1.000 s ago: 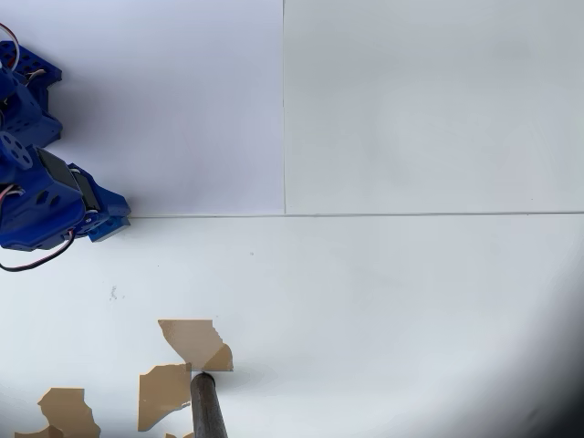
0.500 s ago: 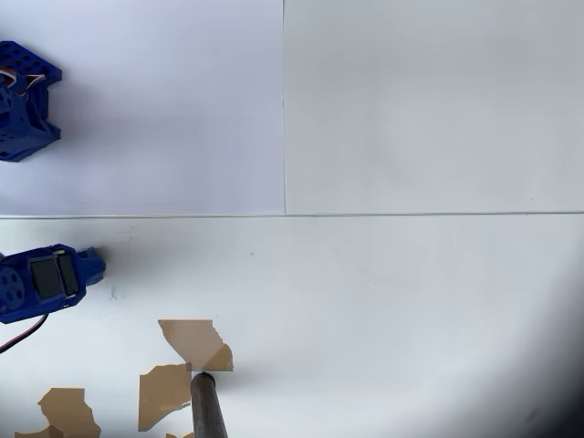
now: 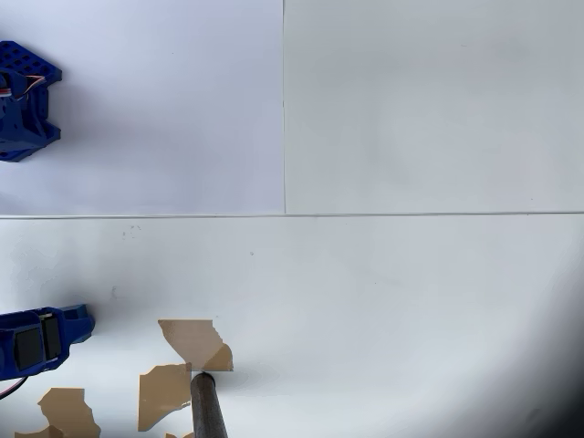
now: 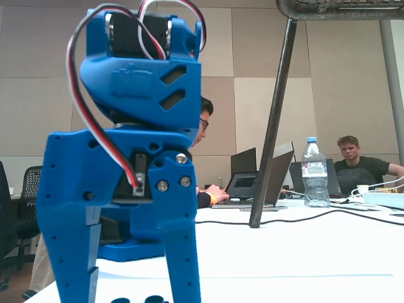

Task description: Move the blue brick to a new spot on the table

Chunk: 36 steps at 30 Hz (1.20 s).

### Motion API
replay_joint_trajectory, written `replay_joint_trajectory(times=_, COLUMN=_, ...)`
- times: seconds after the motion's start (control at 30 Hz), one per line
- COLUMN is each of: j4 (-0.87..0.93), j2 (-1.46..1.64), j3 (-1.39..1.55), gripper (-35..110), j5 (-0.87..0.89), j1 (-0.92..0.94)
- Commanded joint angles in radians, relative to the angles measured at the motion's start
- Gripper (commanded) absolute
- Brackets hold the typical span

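Observation:
In the wrist view my blue gripper [image 4: 132, 291] fills the left half, seen from close by, with its two fingers [image 4: 183, 265] pointing down. Between them, at the picture's bottom edge, show the round studs of the blue brick [image 4: 153, 299]. The fingers stand at about the brick's width, one on each side; the brick's body is cut off below. In the overhead view the arm's blue wrist end [image 3: 41, 338] lies at the lower left edge of the white table [image 3: 383, 301], and the brick is hidden under it.
The arm's base [image 3: 26, 100] sits at the overhead view's upper left. A dark pole [image 3: 208, 406] stands among tan peeled patches [image 3: 193, 342]. In the wrist view that leaning pole [image 4: 273, 126], a cable, a water bottle [image 4: 315, 173], laptops and seated people lie beyond.
In the overhead view the arm's wrist end has swung down along the left edge, from beside the seam line to near the tan patches, and shows less of itself.

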Motion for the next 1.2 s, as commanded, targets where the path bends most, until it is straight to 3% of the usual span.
replay_joint_trajectory(times=0.0, j4=-0.011, j2=0.012, j3=-0.064, gripper=6, j5=-0.012, j1=0.014)
replay_joint_trajectory(times=0.13, j4=-0.02, j2=0.0, j3=-0.064, gripper=9, j5=-0.032, j1=0.032)
replay_joint_trajectory(times=0.33, j4=0.002, j2=0.014, j3=-0.064, gripper=29, j5=-0.041, j1=0.037)
replay_joint_trajectory(times=0.5, j4=0.16, j2=0.13, j3=-0.058, gripper=31, j5=-0.052, j1=0.014)
replay_joint_trajectory(times=0.63, j4=0.232, j2=0.327, j3=0.084, gripper=25, j5=-0.043, j1=-0.083)
replay_joint_trajectory(times=0.83, j4=0.19, j2=0.765, j3=0.476, gripper=2, j5=0.109, j1=-0.517)
replay_joint_trajectory(times=1.03, j4=0.207, j2=1.207, j3=0.676, gripper=0, j5=0.299, j1=-1.212)
replay_joint_trajectory(times=1.17, j4=0.137, j2=1.161, j3=0.684, gripper=0, j5=0.376, j1=-1.508)
